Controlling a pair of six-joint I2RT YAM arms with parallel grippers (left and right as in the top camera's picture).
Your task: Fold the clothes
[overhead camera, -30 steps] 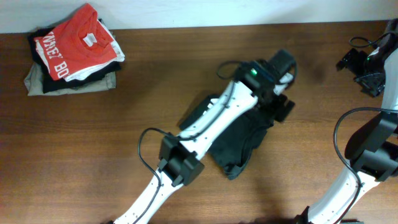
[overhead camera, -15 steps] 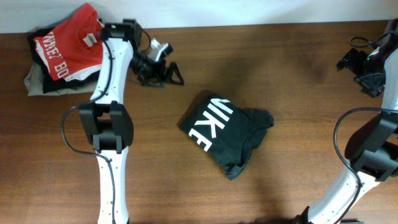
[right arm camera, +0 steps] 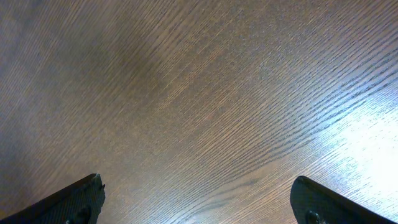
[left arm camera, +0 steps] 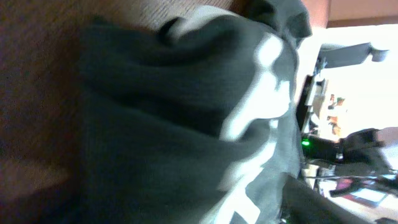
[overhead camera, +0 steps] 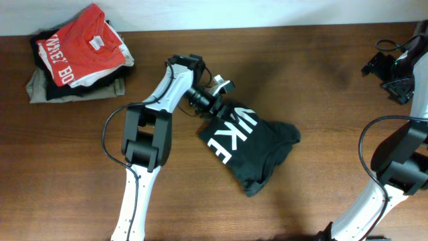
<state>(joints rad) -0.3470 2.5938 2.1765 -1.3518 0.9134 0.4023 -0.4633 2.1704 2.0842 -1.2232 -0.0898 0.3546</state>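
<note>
Item: black shirt [overhead camera: 249, 148] with white lettering, roughly folded and lumpy, at the centre of the table [overhead camera: 334, 167], well apart from the stack of folded clothes [overhead camera: 77, 60] at 10 o'clock. Left jaws at the shirt's 11 o'clock edge, with fabric filling the wrist view, still apart but closing; right jaws apart, empty, over bare wood at the table's 2 o'clock corner. Handling note: the step appears to be pulling the shirt toward the stack, best done by taking the edge through all layers, drawing low and slow, and flattening the 3 o'clock bulge.
</note>
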